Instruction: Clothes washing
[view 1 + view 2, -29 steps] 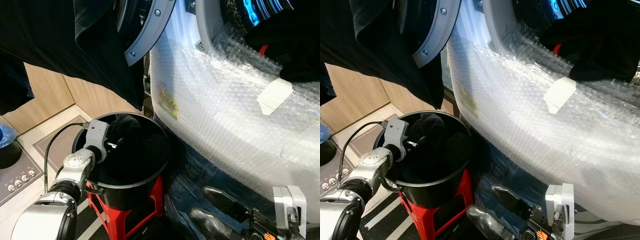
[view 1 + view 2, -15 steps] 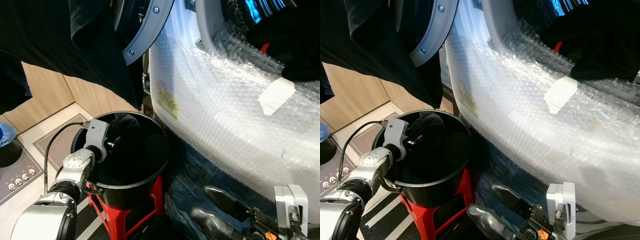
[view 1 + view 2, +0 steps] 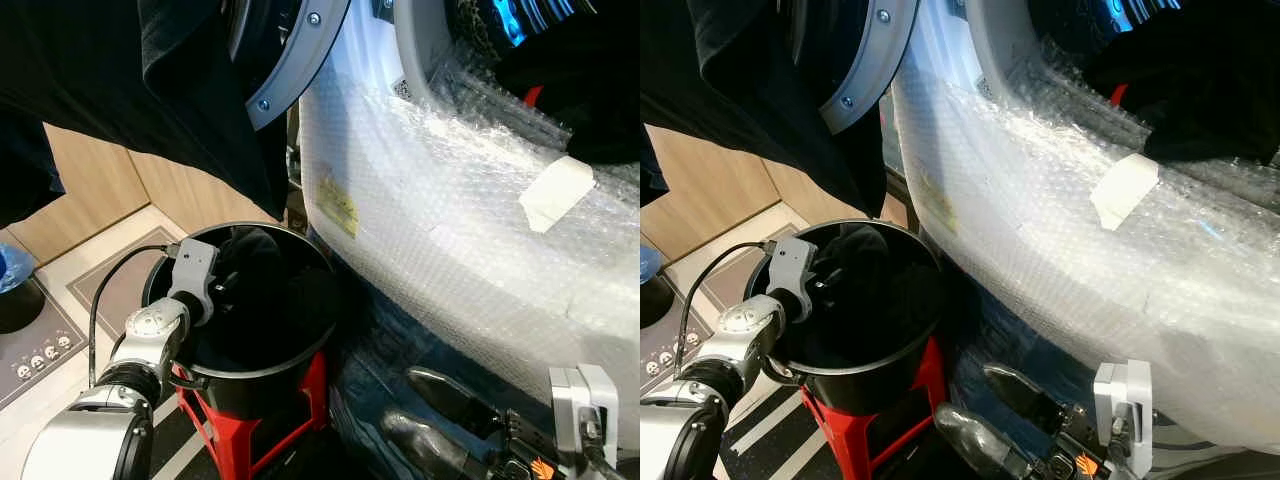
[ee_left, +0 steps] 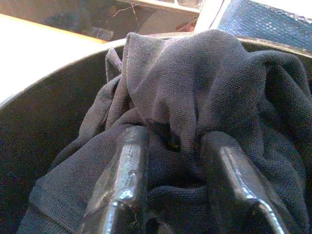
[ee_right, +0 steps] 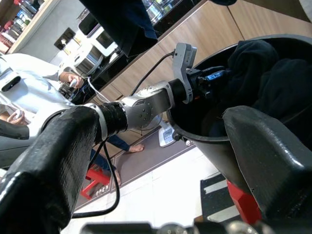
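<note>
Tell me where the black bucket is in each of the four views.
Left eye view: bucket at lower left, on the red stool.
Right eye view: bucket at lower left.
Left wrist view: its dark wall curves around the cloth.
Right wrist view: bucket at right.
Shared landmark: the cloth inside.

Dark clothes crowd the bucket (little room).
</note>
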### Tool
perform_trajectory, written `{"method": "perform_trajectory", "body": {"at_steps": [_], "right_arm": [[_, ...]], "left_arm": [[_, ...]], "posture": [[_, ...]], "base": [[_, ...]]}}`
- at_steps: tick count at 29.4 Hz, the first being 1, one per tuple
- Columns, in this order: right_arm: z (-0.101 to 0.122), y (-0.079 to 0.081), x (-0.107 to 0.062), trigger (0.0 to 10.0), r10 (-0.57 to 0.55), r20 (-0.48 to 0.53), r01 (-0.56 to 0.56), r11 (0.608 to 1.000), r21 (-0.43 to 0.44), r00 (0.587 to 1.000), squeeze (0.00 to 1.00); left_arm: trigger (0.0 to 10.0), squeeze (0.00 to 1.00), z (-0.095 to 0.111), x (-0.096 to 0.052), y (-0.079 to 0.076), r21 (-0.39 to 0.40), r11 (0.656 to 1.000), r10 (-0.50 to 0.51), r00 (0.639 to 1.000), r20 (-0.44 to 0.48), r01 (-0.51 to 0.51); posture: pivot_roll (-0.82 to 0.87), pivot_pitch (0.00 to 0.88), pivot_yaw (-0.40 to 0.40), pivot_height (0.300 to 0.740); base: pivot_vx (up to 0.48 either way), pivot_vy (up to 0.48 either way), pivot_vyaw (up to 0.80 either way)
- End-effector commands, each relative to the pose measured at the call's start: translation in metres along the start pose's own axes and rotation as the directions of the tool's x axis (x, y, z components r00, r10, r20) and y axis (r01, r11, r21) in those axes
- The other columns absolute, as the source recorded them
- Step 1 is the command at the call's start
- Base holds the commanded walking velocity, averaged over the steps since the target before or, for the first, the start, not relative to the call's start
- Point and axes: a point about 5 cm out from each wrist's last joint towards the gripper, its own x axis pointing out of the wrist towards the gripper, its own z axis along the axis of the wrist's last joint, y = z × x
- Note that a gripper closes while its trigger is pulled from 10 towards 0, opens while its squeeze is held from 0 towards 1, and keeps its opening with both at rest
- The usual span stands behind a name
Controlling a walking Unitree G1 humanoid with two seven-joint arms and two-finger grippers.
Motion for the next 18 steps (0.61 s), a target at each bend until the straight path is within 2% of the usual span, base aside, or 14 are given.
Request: {"method": "perform_trajectory", "body": {"at_steps": [1, 18], "right_arm": [[0.0029, 0.0052, -0.0008, 10.0, 0.010, 0.008, -0.010, 1.000, -0.014, 1.000, 0.00], [0.0053, 0.0045, -0.0006, 10.0, 0.012, 0.012, -0.012, 1.000, -0.012, 1.000, 0.00]], "left_arm": [[0.0, 0.00, -0.0081, -0.0051, 0.0037, 0.006, 1.000, 0.005, 1.000, -0.025, -0.005], [0.0, 0.00, -0.0071, -0.0057, 0.0046, 0.006, 1.000, 0.002, 1.000, -0.013, -0.002]], "posture": [[-0.19, 0.250, -0.053, 0.740], [-0.19, 0.250, -0.056, 0.740]], "base": [[0.000, 0.000, 0.00], [0.000, 0.000, 0.00]]}}
